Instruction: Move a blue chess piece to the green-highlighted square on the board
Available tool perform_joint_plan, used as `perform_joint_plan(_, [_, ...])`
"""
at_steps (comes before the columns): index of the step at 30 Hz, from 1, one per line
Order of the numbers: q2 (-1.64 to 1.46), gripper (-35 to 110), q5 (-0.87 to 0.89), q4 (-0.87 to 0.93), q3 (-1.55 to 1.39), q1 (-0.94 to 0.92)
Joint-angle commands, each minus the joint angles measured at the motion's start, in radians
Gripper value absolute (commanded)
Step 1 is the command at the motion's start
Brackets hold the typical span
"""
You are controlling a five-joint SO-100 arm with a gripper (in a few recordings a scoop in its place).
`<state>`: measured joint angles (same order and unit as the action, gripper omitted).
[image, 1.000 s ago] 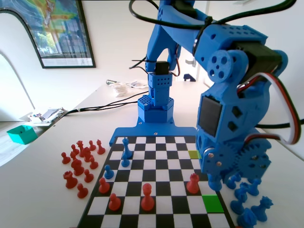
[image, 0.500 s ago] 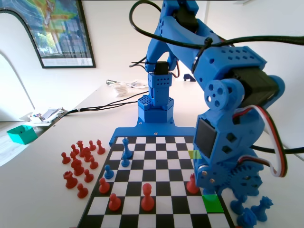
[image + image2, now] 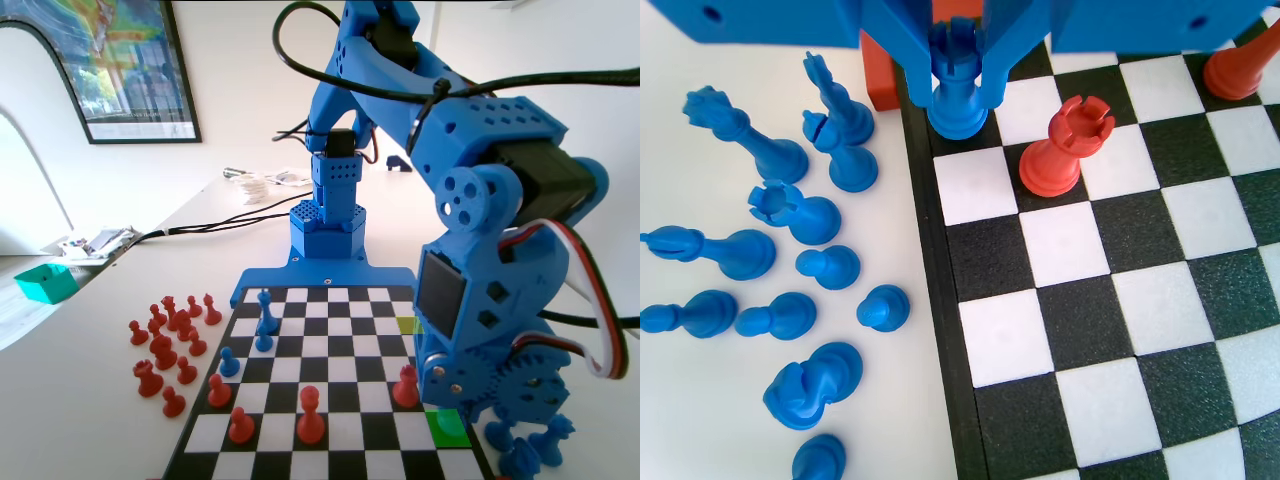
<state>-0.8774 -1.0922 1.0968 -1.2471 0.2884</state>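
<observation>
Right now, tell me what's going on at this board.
The blue arm's end effector grips a blue chess piece with a notched top, low at the edge of the board. In the fixed view it is down at the green-highlighted square. A red piece stands next to it, and spare blue pieces lie off the board.

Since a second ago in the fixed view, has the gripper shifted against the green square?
Yes. The gripper has come down onto the green-highlighted square, which lay bare in front of it before.

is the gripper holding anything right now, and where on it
Yes: the gripper is shut on a blue rook, its jaws clamped on either side of the stem below the notched top.
</observation>
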Motion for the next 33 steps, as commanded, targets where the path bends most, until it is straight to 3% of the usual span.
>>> perform_joint_plan(1, [-0.048, 10, 0.014, 0.002, 0.043, 0.005])
perform_joint_plan(15, [-0.106, 18, 0.011, -0.002, 0.009, 0.025])
perform_joint_plan(33, [-0.353, 14, 0.025, 0.192, -0.018, 0.092])
